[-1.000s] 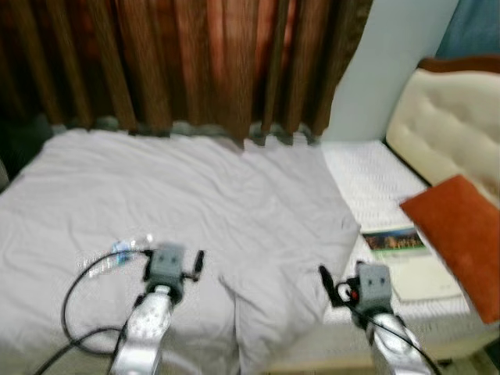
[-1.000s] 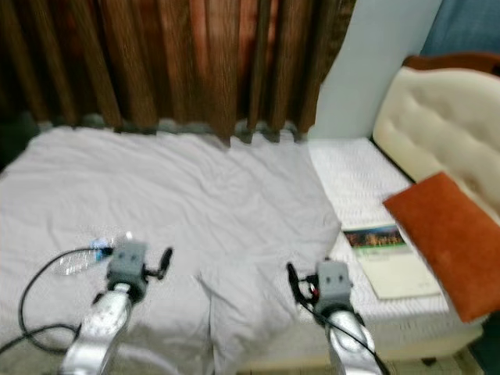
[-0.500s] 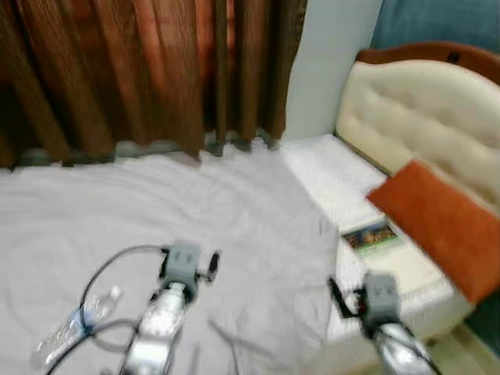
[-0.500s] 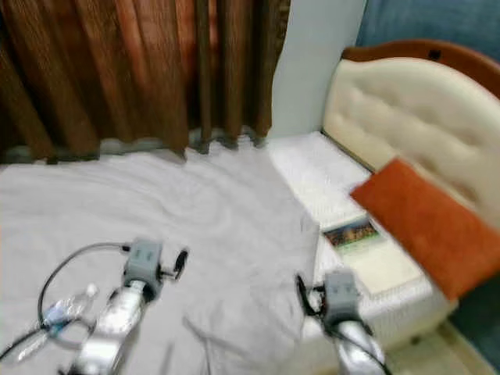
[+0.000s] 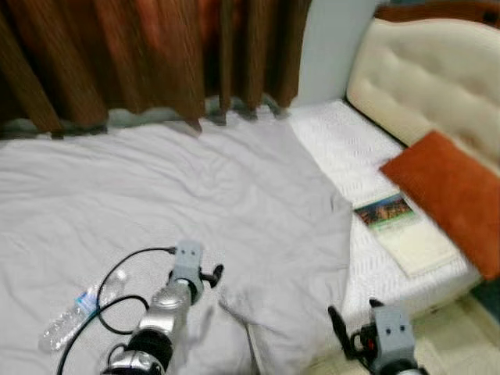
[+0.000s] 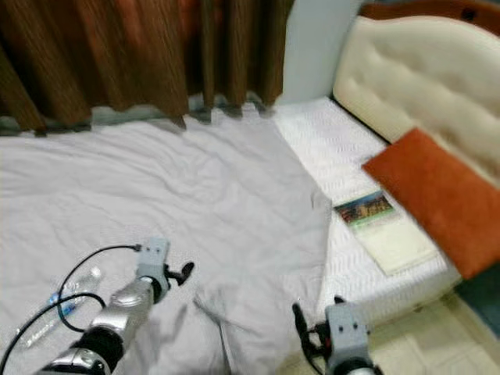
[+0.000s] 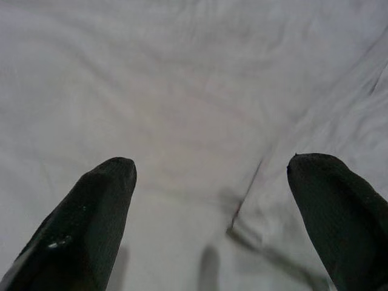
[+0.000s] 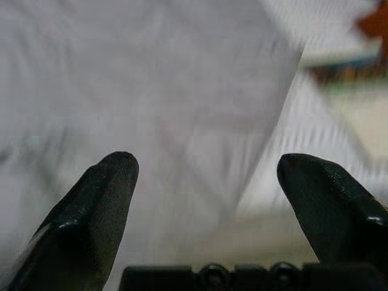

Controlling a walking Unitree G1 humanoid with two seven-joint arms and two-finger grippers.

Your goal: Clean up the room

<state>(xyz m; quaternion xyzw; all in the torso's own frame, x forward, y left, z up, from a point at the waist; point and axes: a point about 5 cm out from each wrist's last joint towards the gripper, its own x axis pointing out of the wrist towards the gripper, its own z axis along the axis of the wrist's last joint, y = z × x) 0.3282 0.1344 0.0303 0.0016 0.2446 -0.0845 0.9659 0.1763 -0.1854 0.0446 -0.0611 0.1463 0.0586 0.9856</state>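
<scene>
A wrinkled grey blanket (image 5: 195, 180) covers most of the bed. A clear plastic bottle (image 5: 74, 312) with a blue label lies on it at the near left, beside a black cable (image 5: 117, 285). My left gripper (image 5: 209, 275) hovers open over the blanket just right of the bottle, and its fingers (image 7: 91, 212) stand wide apart over bare cloth. My right gripper (image 5: 348, 332) is low at the bed's near edge, open, with the blanket's hanging corner between its fingers (image 8: 103, 200) and beyond. A book (image 5: 402, 230) lies on the white mattress (image 5: 344, 148).
An orange pillow (image 5: 449, 195) leans by the cream padded headboard (image 5: 430, 78) at the right. Brown curtains (image 5: 141, 55) hang behind the bed. Pale floor (image 5: 461, 328) shows at the lower right past the mattress corner.
The camera swung right and then tilted down, so the whole scene shifted. The right arm now sits lower in the picture, and the right gripper has dropped to the bed's edge.
</scene>
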